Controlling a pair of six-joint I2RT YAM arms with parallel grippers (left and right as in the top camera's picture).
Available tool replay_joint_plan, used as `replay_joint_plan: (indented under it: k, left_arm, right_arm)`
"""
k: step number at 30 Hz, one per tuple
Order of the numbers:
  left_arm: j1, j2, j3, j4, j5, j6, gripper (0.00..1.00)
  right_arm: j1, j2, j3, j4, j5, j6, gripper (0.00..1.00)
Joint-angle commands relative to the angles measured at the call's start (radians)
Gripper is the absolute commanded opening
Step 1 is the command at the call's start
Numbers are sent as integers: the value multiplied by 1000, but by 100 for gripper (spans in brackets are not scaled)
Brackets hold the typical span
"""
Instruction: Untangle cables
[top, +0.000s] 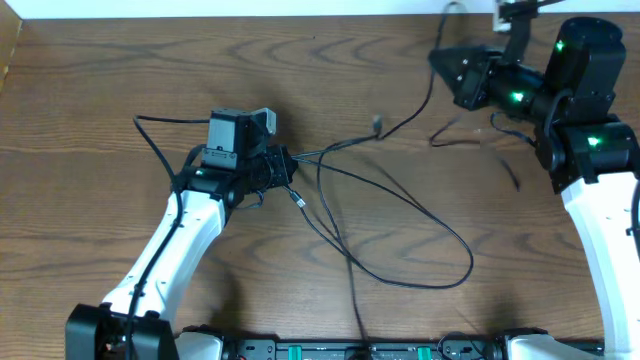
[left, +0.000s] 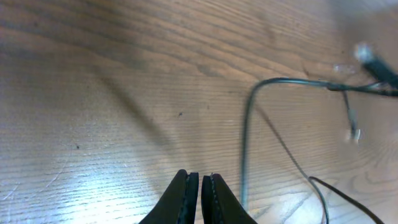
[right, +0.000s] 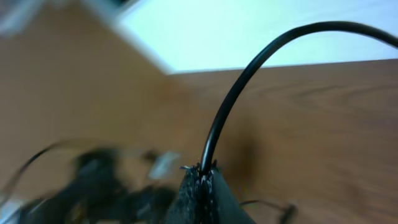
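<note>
Thin black cables (top: 400, 196) lie in a wide loop on the wooden table between the arms. My left gripper (top: 287, 168) is shut low over the table where several strands meet. In the left wrist view its fingertips (left: 199, 180) are pressed together with nothing seen between them, and a cable (left: 244, 143) runs just to their right. My right gripper (top: 437, 58) is raised at the far right and shut on a black cable (right: 219, 118) that arcs up out of its tips (right: 206, 169). That strand hangs down to a small plug (top: 377, 124).
Another small plug (top: 299, 200) lies just below the left gripper. A white object (top: 500, 12) sits at the table's back edge behind the right arm. The table's left edge (top: 8, 60) shows at far left. A black rail (top: 350, 350) runs along the front.
</note>
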Motion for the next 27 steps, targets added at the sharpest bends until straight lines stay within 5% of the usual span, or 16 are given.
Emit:
replay_joint_plan:
  k: [1, 6, 12, 14, 21, 27]
  left_arm:
    - [4, 28, -6, -5, -13, 20, 9]
    - [3, 30, -6, -8, -13, 20, 9]
    - [4, 30, -6, -21, -13, 20, 17]
    - [4, 30, -6, -21, -13, 20, 22]
    - [4, 30, -6, -20, -14, 20, 25]
    - [4, 30, -6, -21, -13, 20, 25]
  right_arm:
    - [22, 0, 10, 17, -374, -91, 1]
    - [28, -2, 10, 32, -249, -167, 1]
    - [26, -2, 10, 56, 581, -317, 1]
    - [13, -3, 10, 94, 663, -326, 1]
    - [-134, -43, 43, 203, 150, -223, 1]
    - [-223, -49, 44, 213, 148, -235, 1]
